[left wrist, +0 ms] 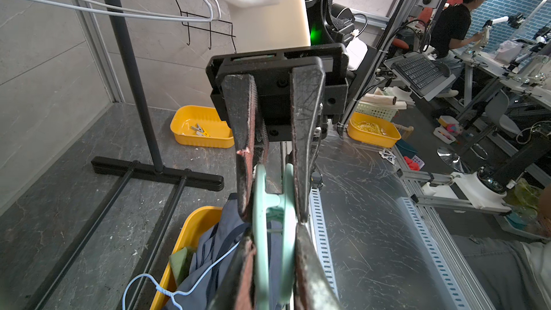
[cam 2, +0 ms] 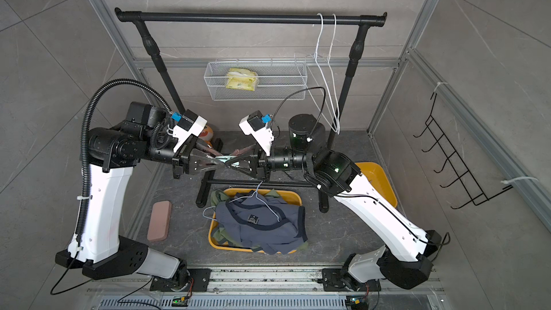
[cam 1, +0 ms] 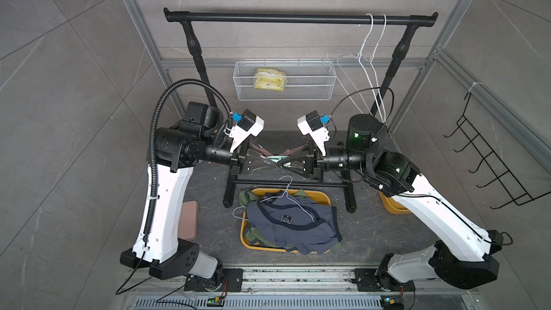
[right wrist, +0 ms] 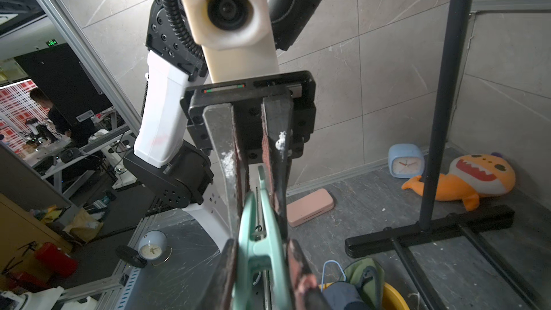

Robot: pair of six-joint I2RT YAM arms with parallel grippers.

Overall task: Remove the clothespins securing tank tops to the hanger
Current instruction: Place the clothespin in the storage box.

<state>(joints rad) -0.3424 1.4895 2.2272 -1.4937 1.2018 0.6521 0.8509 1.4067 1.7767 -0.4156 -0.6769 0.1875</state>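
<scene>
— Left claw and right claw: how do they stand?
— Tip to tip above the table, each pinching an opposite end of one mint clothespin, which is held in the air between them.
— And the tank tops?
— Heaped in a yellow bin below the claws. The navy top is uppermost, an olive top shows at the edge, and a wire hanger lies across them. Loose clothespins lie in a second yellow bin.

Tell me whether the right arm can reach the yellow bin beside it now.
Probably yes: the yellow bin sits open-topped close by the right arm, nothing covering it. But the right gripper and the left gripper both grip one mint clothespin, so the left must release first.
</scene>
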